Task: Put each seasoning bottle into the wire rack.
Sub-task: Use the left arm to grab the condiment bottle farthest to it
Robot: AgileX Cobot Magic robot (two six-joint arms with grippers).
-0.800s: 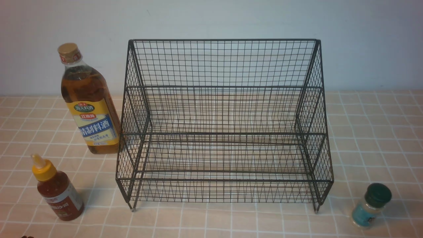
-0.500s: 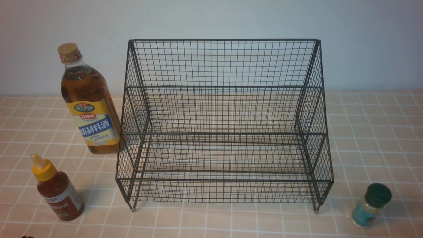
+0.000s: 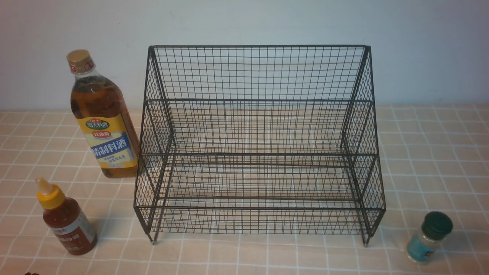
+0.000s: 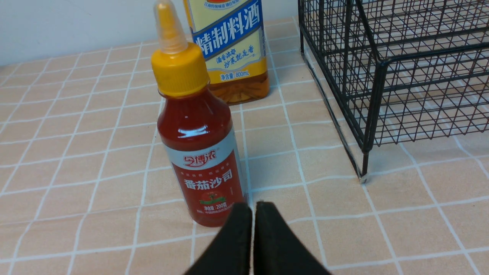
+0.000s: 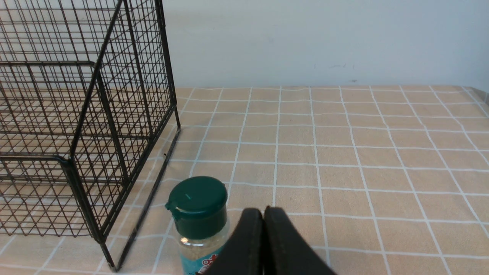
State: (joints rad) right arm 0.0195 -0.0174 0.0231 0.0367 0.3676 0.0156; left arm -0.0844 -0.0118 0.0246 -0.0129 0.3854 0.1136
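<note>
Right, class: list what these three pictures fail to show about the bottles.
Left wrist view: tall amber bottle, neck and cap cut off by the top edge.
Right wrist view: teal shaker, lower body hidden behind the shut right gripper and cut by the bottom edge.
Front view: the shaker's label is too small to read.

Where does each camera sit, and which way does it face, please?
Front view: between the arms, facing forward at the wire rack, cooking-wine bottle and ketchup bottle to its left, green-lidded shaker to its right; no gripper shows.
Left wrist view: low behind the shut left gripper, facing the ketchup bottle, cooking-wine bottle beyond.
Right wrist view: low behind the shut right gripper, facing the green-lidded shaker.
Shared: both wrist views catch a front corner of the wire rack.
</note>
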